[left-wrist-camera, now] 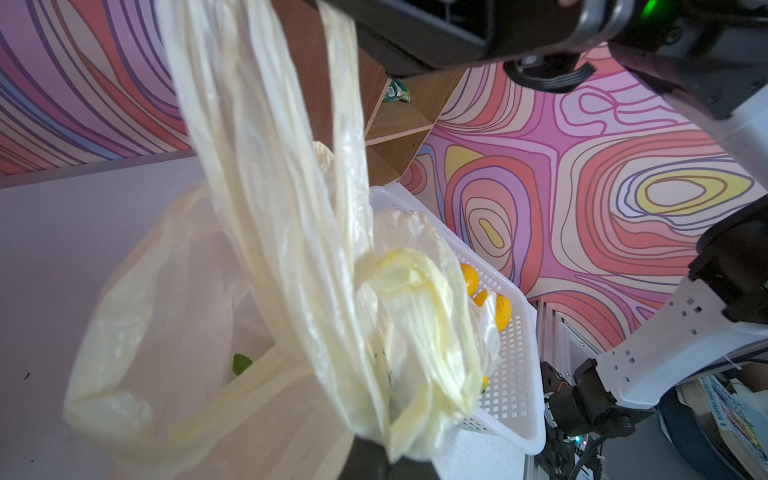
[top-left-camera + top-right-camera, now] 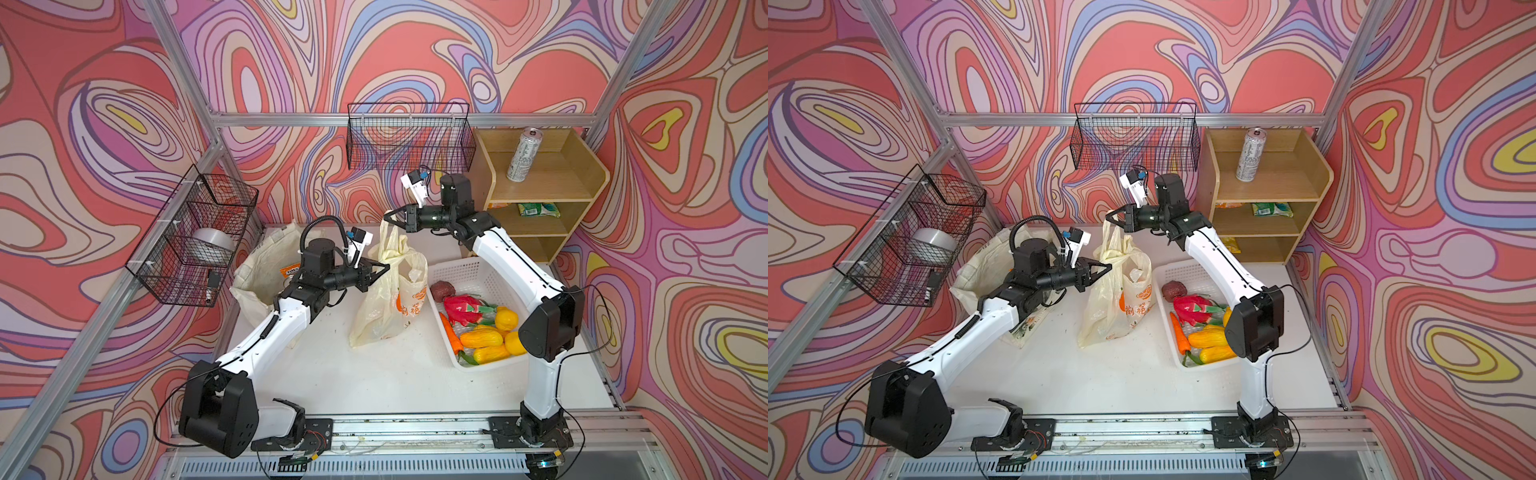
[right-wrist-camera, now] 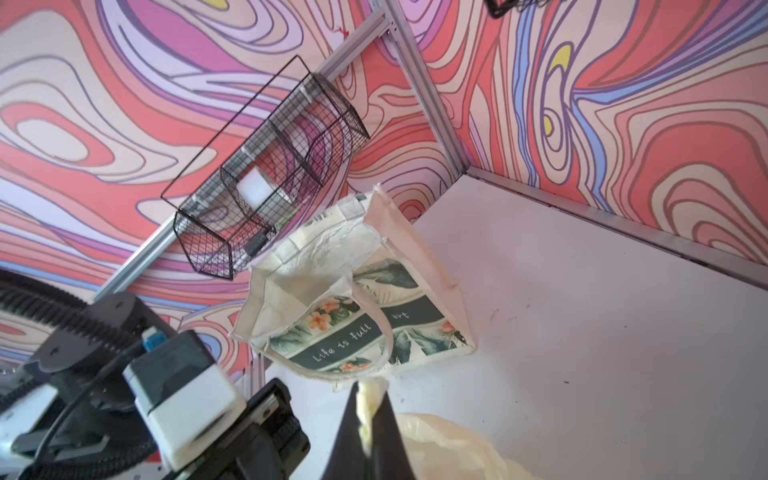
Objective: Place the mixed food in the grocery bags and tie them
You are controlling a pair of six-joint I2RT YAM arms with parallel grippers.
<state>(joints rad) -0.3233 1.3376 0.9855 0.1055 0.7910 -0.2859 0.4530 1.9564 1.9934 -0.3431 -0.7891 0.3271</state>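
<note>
Right wrist view shows me the right claw pinched shut on a twisted strip of the pale-yellow plastic bag, with the plastic squeezed between its two dark fingers. In both top views that claw holds one handle up at the back, above the bag. The bag stands on the white table near its middle.

My left claw is closed on the other handle, nearer the front. In the left wrist view that loop is bunched at its fingers, and the first handle stretches upward past it. Something green lies inside the bag, too small for me to name.

Just right of the bag sits the white basket, holding the toy fruit: a pink dragon fruit, a carrot and some yellow pieces. Left of the bag, behind my left arm, the canvas tote stands open. The silver can stands upright on top of the wooden shelf in the far right corner, with a green packet one level below.
</note>
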